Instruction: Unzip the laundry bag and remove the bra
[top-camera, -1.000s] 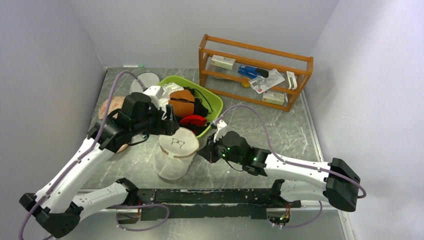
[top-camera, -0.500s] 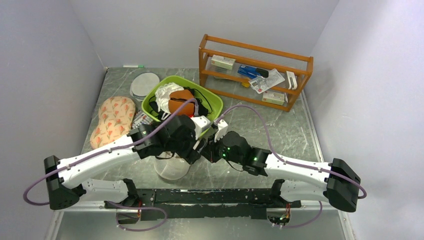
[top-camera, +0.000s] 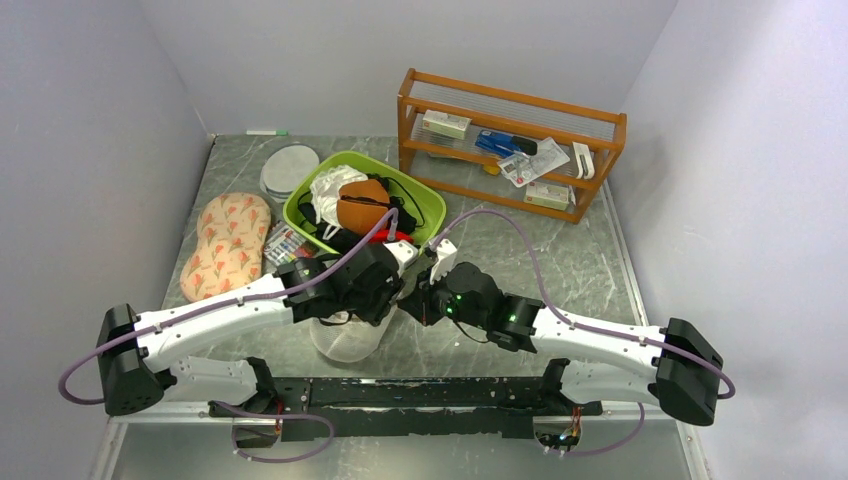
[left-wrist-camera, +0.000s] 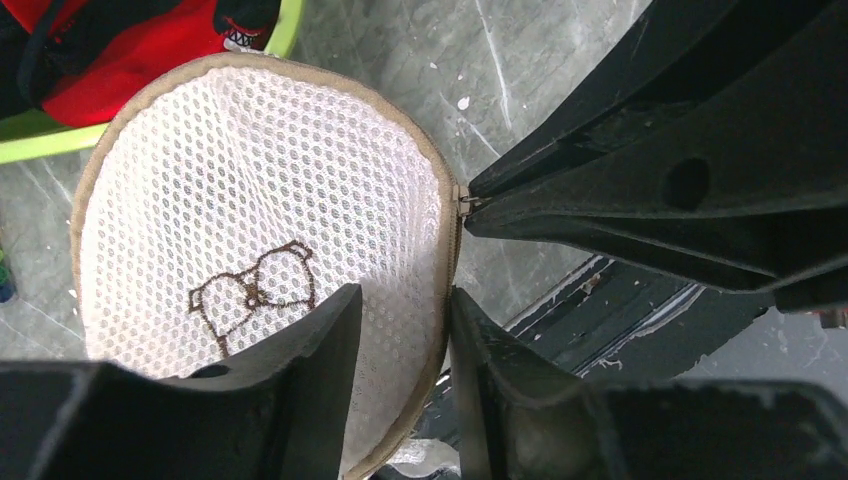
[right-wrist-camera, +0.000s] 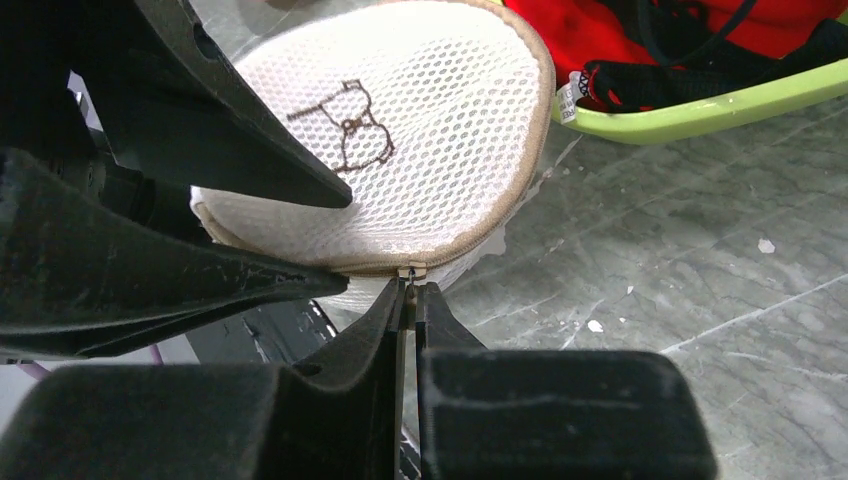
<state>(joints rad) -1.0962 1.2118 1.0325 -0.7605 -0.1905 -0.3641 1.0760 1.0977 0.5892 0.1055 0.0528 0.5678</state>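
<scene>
1. Left gripper (left-wrist-camera: 400, 330): fingers straddle the laundry bag's (left-wrist-camera: 250, 200) near rim, closing on lid edge.
2. Laundry bag: upright drum between both grippers, white honeycomb mesh lid, tan piping (dark squiggle mark).
3. Right gripper (right-wrist-camera: 410, 290): pinched closed on zipper pull (right-wrist-camera: 408, 270), at the rim.

Both arms hide most of the laundry bag (top-camera: 345, 340) from above; its contents cannot be made out.
</scene>
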